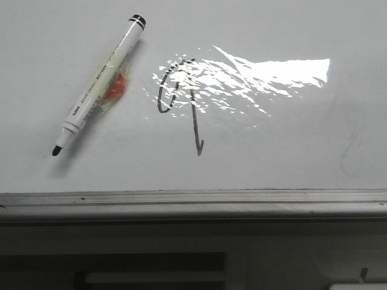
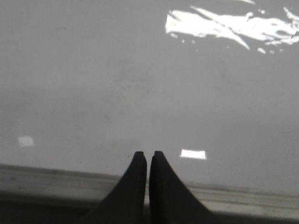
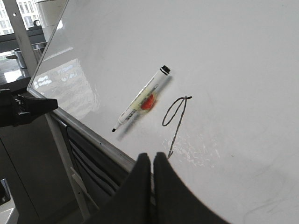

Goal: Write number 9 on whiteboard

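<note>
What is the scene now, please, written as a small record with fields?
board: whiteboard, lying flat, glare patch in the middle
rail: grey metal rail along the near edge
writing: number 9 drawn, loop partly under the glare
marker: marker lying on the board left of the 9, uncapped, tip toward the rail
left pincer: left pincer shut, empty, over the rail
right pincer: right pincer shut, empty, near the board's edge
</note>
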Motion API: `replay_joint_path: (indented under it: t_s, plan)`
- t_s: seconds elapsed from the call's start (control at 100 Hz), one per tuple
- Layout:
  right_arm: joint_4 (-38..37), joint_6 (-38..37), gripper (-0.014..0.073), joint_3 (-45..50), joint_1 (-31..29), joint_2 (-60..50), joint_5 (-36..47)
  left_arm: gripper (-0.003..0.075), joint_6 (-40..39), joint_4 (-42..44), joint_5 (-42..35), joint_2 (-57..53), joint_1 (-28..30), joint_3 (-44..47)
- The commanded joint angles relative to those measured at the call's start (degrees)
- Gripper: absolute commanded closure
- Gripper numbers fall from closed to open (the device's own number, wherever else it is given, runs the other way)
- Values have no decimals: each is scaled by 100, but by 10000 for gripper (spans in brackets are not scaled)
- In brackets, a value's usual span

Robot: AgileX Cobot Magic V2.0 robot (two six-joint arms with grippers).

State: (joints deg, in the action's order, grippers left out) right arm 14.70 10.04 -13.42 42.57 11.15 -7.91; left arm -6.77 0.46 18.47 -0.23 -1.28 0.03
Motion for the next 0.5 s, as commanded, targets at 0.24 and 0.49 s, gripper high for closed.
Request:
replay_joint_path:
  t_s: [0.24,0.49]
  plan:
    - [-60,37,626,-153,23,30,410,741,-192,248,-59,-167,24,109]
    - [-60,37,626,-153,23,30,410,741,-192,248,-59,-167,24,109]
